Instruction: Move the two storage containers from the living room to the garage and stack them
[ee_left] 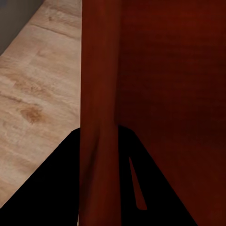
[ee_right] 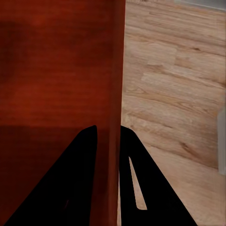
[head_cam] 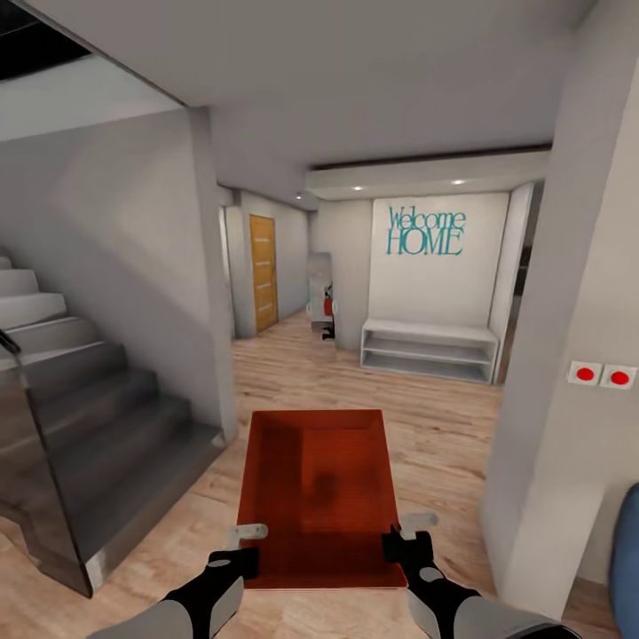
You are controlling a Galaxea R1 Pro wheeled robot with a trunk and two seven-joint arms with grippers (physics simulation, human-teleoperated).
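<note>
An orange-red open-top storage container [head_cam: 321, 493] hangs level in front of me above the light wood-plank floor [head_cam: 444, 444]. My left gripper [head_cam: 244, 550] is shut on the container's left wall [ee_left: 96, 94] near its close corner. My right gripper [head_cam: 399, 541] is shut on the right wall [ee_right: 113, 84]. In both wrist views the dark fingers [ee_left: 61, 188] [ee_right: 141, 183] straddle the thin red wall. The bin's inside looks empty.
A grey staircase [head_cam: 80, 390] with a glass rail rises at the left. A white wall corner [head_cam: 568, 355] with two red buttons [head_cam: 602, 374] stands close on the right. Ahead lie a hallway, a wooden door [head_cam: 263, 271], a white bench shelf [head_cam: 429, 349] and a "Welcome HOME" wall.
</note>
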